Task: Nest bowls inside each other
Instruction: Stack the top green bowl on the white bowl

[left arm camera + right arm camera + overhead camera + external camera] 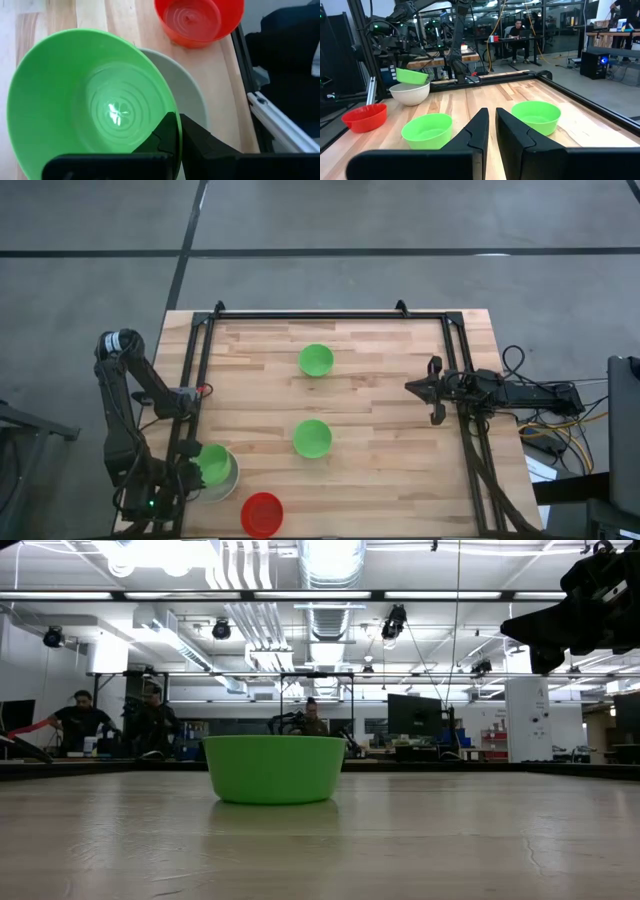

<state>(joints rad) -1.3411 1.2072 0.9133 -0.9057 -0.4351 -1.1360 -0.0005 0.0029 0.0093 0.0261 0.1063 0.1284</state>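
A green bowl (90,105) hangs tilted over the pale grey-white bowl (187,92) at the table's near left corner, with my left gripper (179,122) shut on it. The right wrist view shows this green bowl (412,76) just above the white bowl (410,94); whether they touch, I cannot tell. The red bowl (262,513) rests on its base near the front edge. Two more green bowls (316,360) (312,437) stand mid-table. My right gripper (435,390) waits shut at the right edge, level. My left gripper pinches the green bowl's rim (169,102), one finger (167,132) inside the bowl and the other (205,142) outside its wall. The fingers slant down from the table's left side. The bowl is tilted, mouth up, over the white bowl.
Black frame rails (195,380) run along the table's left, far and right sides. Cables (540,420) lie beyond the right edge. People sit at desks in the room behind the table. Bare wood lies between the mid-table bowls and the right rail.
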